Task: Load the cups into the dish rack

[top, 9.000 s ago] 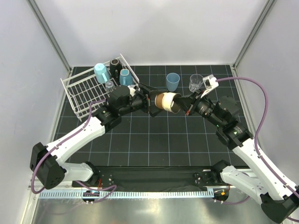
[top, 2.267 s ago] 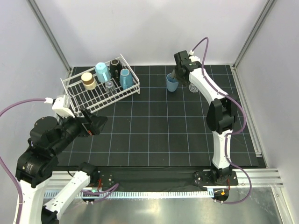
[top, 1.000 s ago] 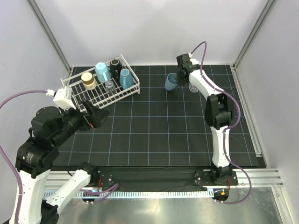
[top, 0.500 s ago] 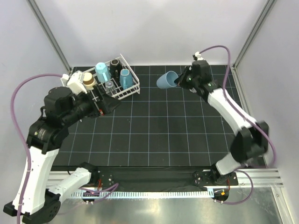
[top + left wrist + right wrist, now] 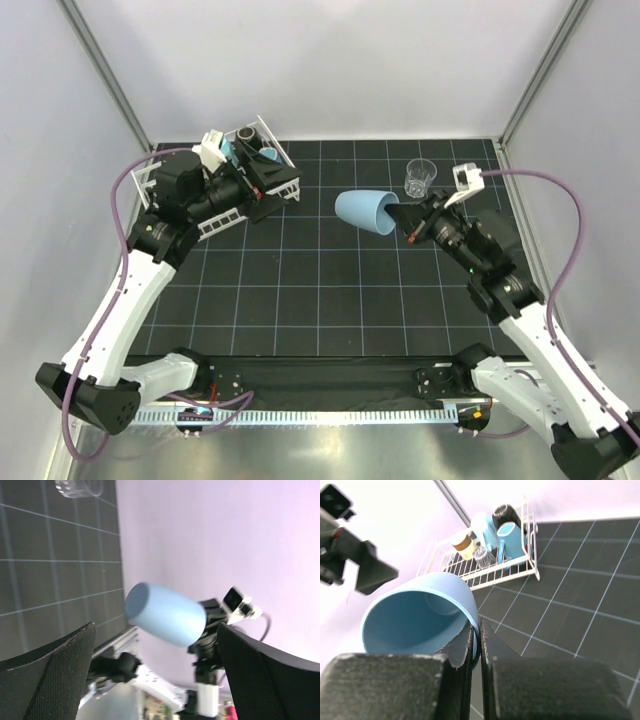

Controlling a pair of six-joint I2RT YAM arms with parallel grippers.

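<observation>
The light blue tumbler (image 5: 365, 210) is up in the air, lying on its side over the right half of the black mat (image 5: 330, 290). Its closed end points at the dish rack (image 5: 492, 572), and its open mouth faces the right gripper (image 5: 405, 222). That gripper is pressed tight on the rim, with one finger inside the tumbler and one outside.

Bare mat shows between the tumbler and the rack. The rack sits in the far left corner of the mat, close to the left wall. Inside it stand two light blue mugs (image 5: 506, 540), a black mug (image 5: 504, 514), a brown cup (image 5: 462, 544) and a clear glass (image 5: 481, 555), all packed at one end.

The left gripper (image 5: 270, 180) hangs over the rack's near edge, its fingers spread wide and holding nothing.

Another clear glass (image 5: 419, 178) stands upright near the mat's far edge, just beyond the right gripper and apart from the tumbler.
</observation>
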